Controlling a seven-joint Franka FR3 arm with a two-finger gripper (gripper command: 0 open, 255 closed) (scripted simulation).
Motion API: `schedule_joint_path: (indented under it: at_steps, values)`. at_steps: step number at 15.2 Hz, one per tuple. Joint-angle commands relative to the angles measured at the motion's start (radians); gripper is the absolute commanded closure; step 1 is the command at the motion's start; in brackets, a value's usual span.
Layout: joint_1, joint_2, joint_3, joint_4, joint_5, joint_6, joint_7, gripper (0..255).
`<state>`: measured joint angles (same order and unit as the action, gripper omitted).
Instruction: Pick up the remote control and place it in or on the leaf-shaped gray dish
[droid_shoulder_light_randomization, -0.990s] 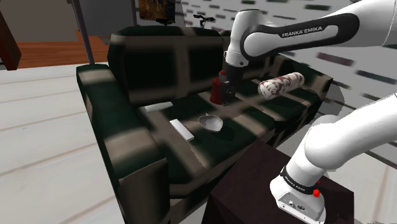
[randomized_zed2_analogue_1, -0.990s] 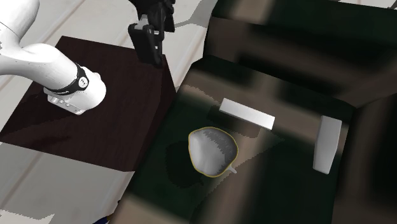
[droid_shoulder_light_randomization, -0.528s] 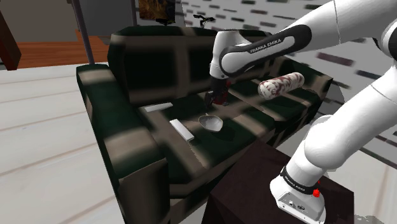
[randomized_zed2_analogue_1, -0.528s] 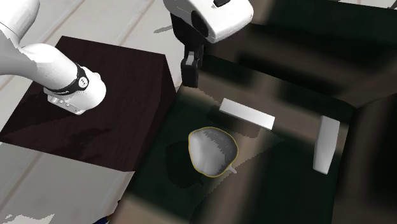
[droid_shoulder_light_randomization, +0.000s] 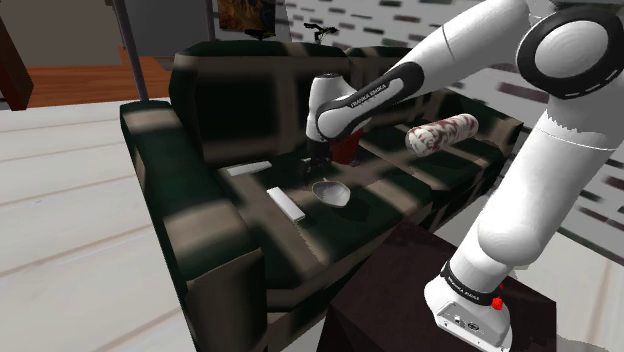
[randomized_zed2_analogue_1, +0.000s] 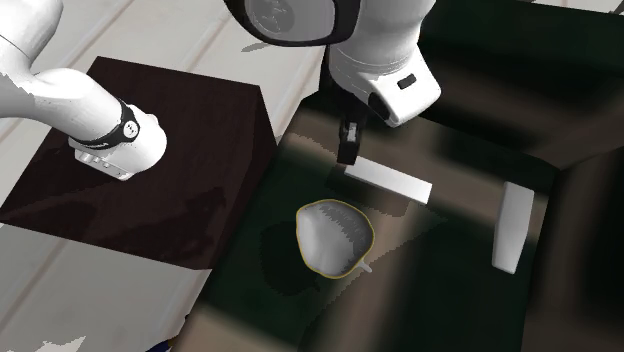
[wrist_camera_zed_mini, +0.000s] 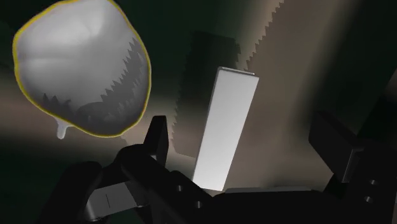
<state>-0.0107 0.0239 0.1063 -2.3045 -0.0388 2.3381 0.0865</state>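
- A white robot arm reaches over a dark sofa (droid_shoulder_light_randomization: 200, 215). Its black gripper (wrist_camera_zed_mini: 243, 130) hangs just above the seat cushion.
- The 2 fingers (wrist_camera_zed_mini: 157, 137) stand wide apart and hold nothing.
- The remote (randomized_zed2_analogue_1: 388, 180), drawn as a flat white bar, lies on the seat. In the second exterior view it runs roughly from 9 o'clock to 3 o'clock.
- In that view the gripper (randomized_zed2_analogue_1: 347, 146) hovers over the bar's 9 o'clock end, not over its middle.
- In the wrist view the remote (wrist_camera_zed_mini: 227, 127) runs lengthwise away from the hand, with 1 finger on each side of its narrow width and neither touching it.
- The gray leaf-shaped dish (randomized_zed2_analogue_1: 333, 237), rimmed in yellow, sits at about 7 o'clock from the remote, near it but apart.
- A second white bar (randomized_zed2_analogue_1: 513, 227) lies well apart, at about 4 o'clock from the remote, and is probably not the target.
- To do this step well, slide the hand along the bar toward its middle before closing.
- Keep this wrist angle and lower straight down until the fingertips press close to the cushion, since the bar looks thin.
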Motion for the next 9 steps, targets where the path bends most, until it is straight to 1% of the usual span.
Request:
schedule_joint_path:
  at_steps: [1,5,9]
  values:
    - [-0.002,0.087,-0.003,0.052,-0.012,0.036,0.010,0]
    - [0.004,0.247,-0.010,0.160,-0.035,0.087,0.036,0]
    - [0.013,0.407,-0.020,0.288,-0.050,0.117,0.055,0]
